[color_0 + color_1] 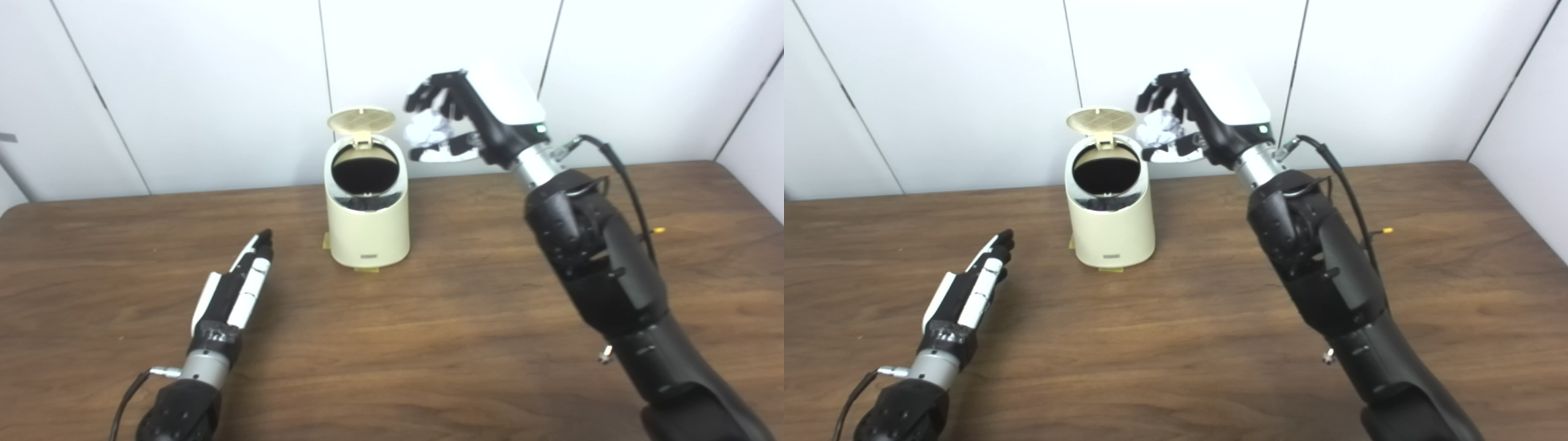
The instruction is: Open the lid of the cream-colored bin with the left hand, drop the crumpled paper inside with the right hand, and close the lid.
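The cream-colored bin stands upright on the wooden table at the centre back. Its round lid is flipped up behind a dark open mouth. My right hand is raised to the right of the bin and above its rim level, shut on the white crumpled paper, which shows between the fingers. My left hand lies low over the table to the left of the bin, fingers straight and pointing toward it, holding nothing and apart from the bin.
The brown wooden table runs across the view, with a white panelled wall behind it. My right forearm with its black cable crosses the right half of the table. Small yellow tape bits lie at the bin's base.
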Controlling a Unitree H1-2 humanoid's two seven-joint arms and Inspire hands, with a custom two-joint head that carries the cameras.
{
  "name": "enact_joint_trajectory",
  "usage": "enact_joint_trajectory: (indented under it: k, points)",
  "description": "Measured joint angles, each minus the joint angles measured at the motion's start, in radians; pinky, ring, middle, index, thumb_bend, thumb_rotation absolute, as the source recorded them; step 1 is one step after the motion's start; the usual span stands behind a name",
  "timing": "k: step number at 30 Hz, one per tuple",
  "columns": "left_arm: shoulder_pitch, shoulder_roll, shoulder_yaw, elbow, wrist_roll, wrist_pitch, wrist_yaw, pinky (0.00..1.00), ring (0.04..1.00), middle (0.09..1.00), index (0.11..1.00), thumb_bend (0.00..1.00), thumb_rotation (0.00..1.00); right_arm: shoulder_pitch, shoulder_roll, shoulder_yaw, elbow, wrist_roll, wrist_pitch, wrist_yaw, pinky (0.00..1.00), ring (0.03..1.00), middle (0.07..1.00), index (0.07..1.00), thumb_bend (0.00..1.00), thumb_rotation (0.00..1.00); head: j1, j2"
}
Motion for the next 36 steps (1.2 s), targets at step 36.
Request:
enact_joint_trajectory:
  k: [36]
  points:
    - [0.020,-0.044,-0.017,-0.026,0.045,-0.001,0.032,1.00,0.994,0.971,0.979,0.60,0.93,-0.088,0.120,0.073,0.367,-0.027,-0.058,-0.079,0.43,0.406,0.496,0.557,0.51,0.00,0.060,0.005]
